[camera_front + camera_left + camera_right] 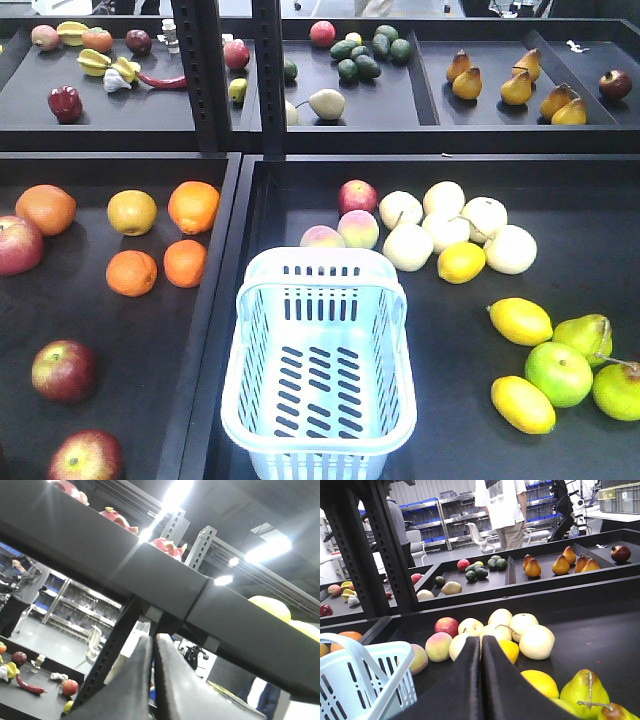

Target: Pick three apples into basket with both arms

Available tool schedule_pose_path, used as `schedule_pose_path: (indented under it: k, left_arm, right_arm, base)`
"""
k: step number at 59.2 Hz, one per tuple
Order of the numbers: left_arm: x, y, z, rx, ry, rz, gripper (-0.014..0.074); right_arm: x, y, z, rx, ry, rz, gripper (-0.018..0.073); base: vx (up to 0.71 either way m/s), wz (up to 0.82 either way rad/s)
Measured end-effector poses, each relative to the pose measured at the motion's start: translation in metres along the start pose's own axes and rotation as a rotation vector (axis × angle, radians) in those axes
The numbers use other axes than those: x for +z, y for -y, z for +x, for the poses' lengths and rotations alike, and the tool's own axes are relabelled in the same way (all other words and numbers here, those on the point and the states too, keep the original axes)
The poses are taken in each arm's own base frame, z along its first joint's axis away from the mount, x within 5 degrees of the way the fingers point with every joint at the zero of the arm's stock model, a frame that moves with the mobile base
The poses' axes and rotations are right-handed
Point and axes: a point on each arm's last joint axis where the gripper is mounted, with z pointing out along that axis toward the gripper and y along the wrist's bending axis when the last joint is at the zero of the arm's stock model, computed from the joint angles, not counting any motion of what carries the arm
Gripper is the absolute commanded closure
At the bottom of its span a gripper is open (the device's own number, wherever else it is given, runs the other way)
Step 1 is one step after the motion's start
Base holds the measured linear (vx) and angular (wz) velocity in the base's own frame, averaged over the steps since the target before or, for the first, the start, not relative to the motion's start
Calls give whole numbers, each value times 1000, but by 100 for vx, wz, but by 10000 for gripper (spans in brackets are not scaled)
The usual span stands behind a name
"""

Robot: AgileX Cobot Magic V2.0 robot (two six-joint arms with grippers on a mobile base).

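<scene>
The three apples (63, 371) are seen left of the basket (322, 262), in the neighbouring dark tray (110, 320): one level with its far rim, two toward its near end, all well apart from it. Oranges (193, 207) are laid left of the far rim. The left tool (153, 640) is pressed narrow, nothing held, pointed up at a shelf beam (100, 550). The right tool (481, 642), equally narrow and unladen, is held right of the basket.
</scene>
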Motion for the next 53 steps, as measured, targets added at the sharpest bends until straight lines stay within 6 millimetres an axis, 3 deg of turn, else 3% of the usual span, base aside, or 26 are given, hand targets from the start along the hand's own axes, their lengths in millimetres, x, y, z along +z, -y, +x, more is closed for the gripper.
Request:
schedule_pose_path:
  k: [13, 26, 53]
  left_arm:
    - [34, 18, -23, -25, -63, 24, 602]
    - [80, 36, -27, -5, -235, 69, 602]
    - [172, 89, 18, 304, -663, 290, 601]
  right_arm:
    - [0, 0, 0, 0, 0, 0, 568]
    - [0, 0, 0, 0, 0, 0, 568]
    - [0, 0, 0, 0, 0, 0, 568]
  base:
    - [0, 0]
    - [0, 0]
    - [0, 0]
